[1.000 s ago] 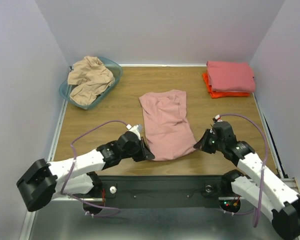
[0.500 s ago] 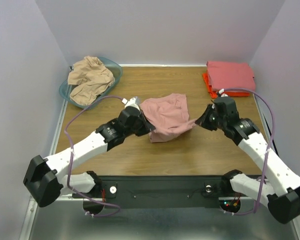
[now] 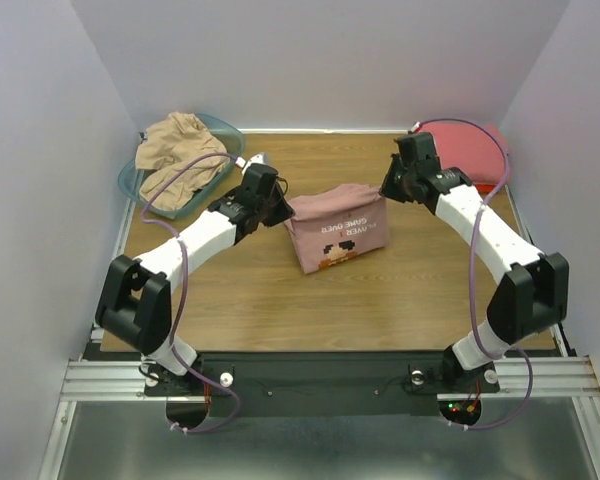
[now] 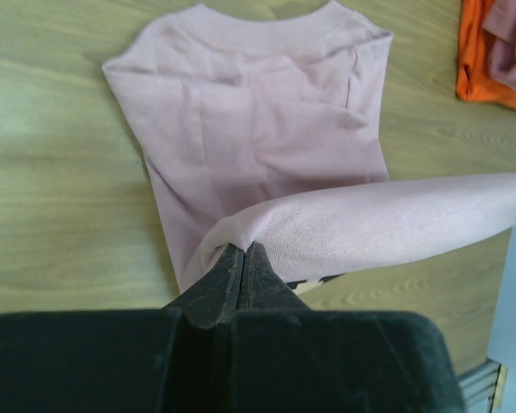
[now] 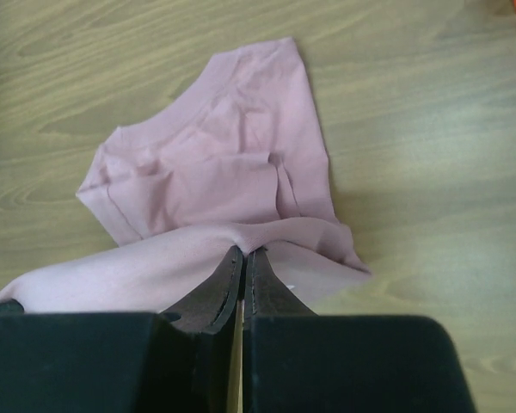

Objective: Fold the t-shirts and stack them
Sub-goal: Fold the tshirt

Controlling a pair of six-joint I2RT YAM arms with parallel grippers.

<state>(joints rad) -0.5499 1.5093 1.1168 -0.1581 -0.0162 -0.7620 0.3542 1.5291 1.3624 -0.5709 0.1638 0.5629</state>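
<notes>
The dusty pink shirt bears a print too small to read — the orange shirt is mostly hidden under the coral pink one.

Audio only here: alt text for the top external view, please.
The left gripper and right gripper pinch the dusty pink t-shirt, one edge stretched between them over mid-table, its print showing. A crumpled tan t-shirt fills the teal basket far left; a folded coral pink t-shirt lies far right.
</notes>
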